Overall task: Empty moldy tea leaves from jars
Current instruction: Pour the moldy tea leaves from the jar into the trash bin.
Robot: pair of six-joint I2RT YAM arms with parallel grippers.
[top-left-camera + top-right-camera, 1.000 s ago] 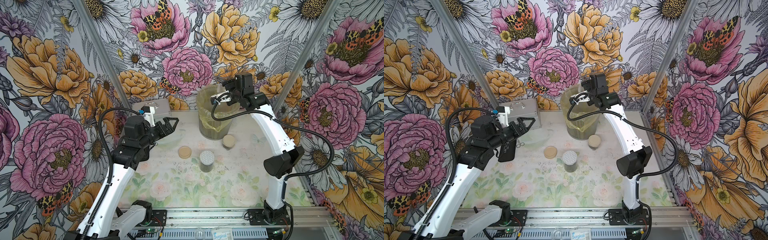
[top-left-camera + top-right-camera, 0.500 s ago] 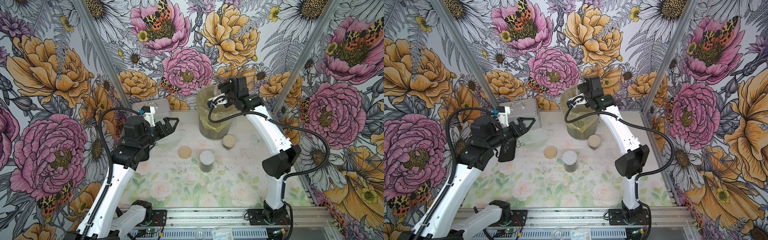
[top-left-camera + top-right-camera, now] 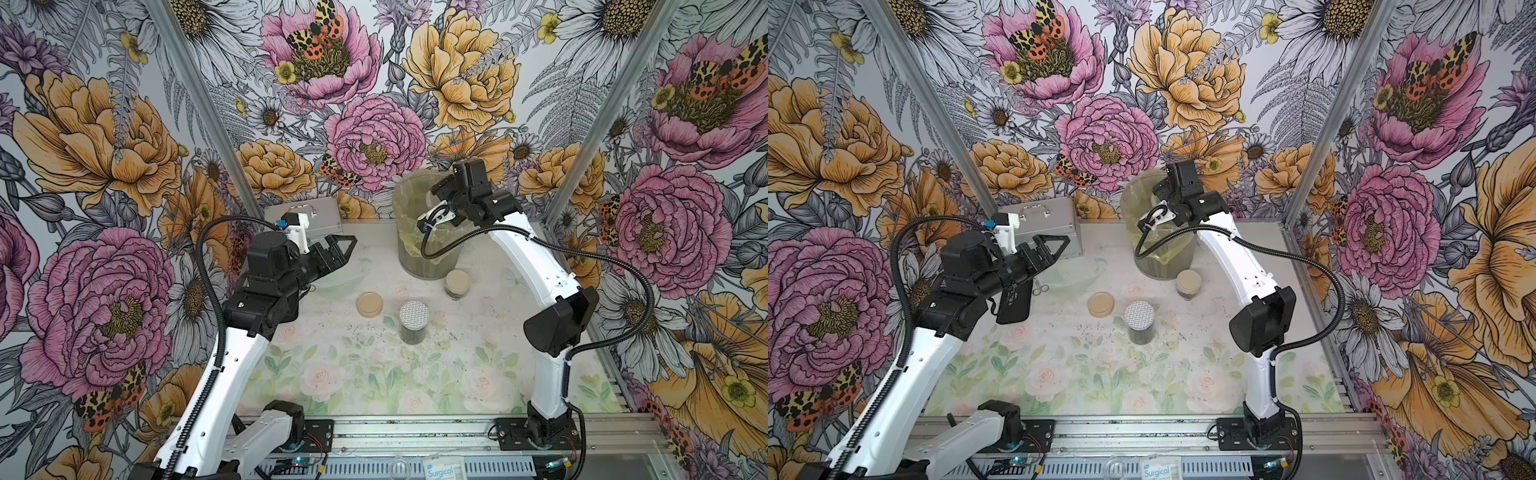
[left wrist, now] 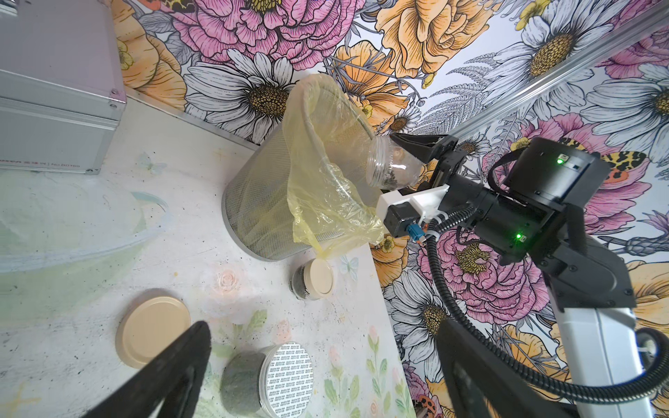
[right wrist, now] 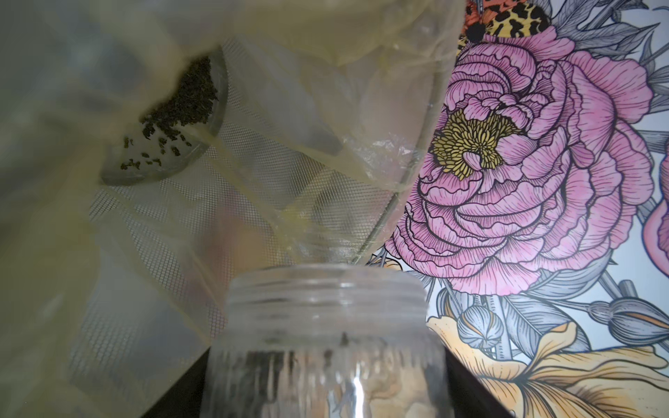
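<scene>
nearest the rail, the flowered mat (image 3: pixel 374 374) lies open between the two arm bases, with dark specks scattered on it. further in stands the dotted-lid jar (image 3: pixel 413 322), upright and closed, its tea leaves (image 4: pixel 240 383) a dark green mass filling the glass. a loose tan lid (image 3: pixel 369 304) lies flat just beside it, not touching. the tan-lid jar (image 3: pixel 458 283) stands at the foot of the mesh bin (image 4: pixel 253 202); whether they touch i cannot tell. the left gripper (image 3: pixel 1038 276) hovers over the mat's left side, fingers spread wide and holding nothing. a clear bowl (image 3: pixel 336 278) under it is hard to make out. at the back, the right gripper (image 4: pixel 409 159) is clamped on the open jar (image 4: pixel 383 166), which is tipped with its mouth at the bin's rim. in both top views the wrist hides that jar. a few dark bits sit inside it, and more lie heaped on the bin's floor, inside the yellow bag (image 4: pixel 325 202). a silver case (image 3: pixel 316 216) sits by the back wall, left of the bin.
</scene>
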